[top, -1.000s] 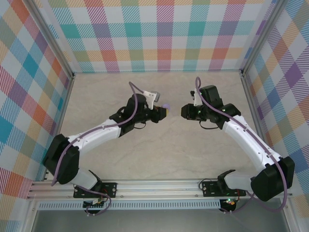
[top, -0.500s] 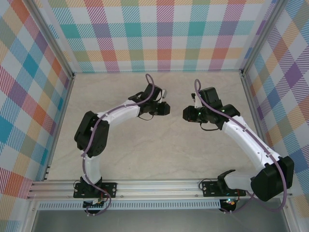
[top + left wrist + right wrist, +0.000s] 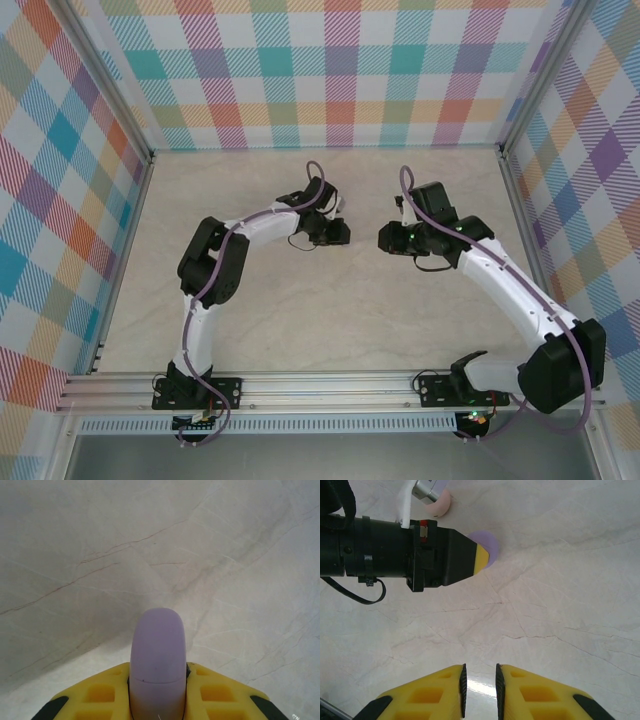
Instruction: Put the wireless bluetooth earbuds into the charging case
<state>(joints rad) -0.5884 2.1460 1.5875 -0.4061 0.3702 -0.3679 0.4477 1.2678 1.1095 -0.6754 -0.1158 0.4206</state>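
Left gripper (image 3: 342, 232), centre-left of the overhead view, clamped on a lilac case (image 3: 158, 667) poking out between yellow fingers (image 3: 102, 695). Pinkish-tan case (image 3: 439, 502) at upper left of the right wrist view. Right gripper (image 3: 480, 685), lower centre there, narrowly parted, empty.

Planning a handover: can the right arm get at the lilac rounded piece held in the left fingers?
Probably yes: bare marble table lies between the right gripper and the lilac rounded piece, which protrudes from the left gripper.

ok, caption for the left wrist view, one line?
Left gripper shut on a lilac case, held above the marble table.
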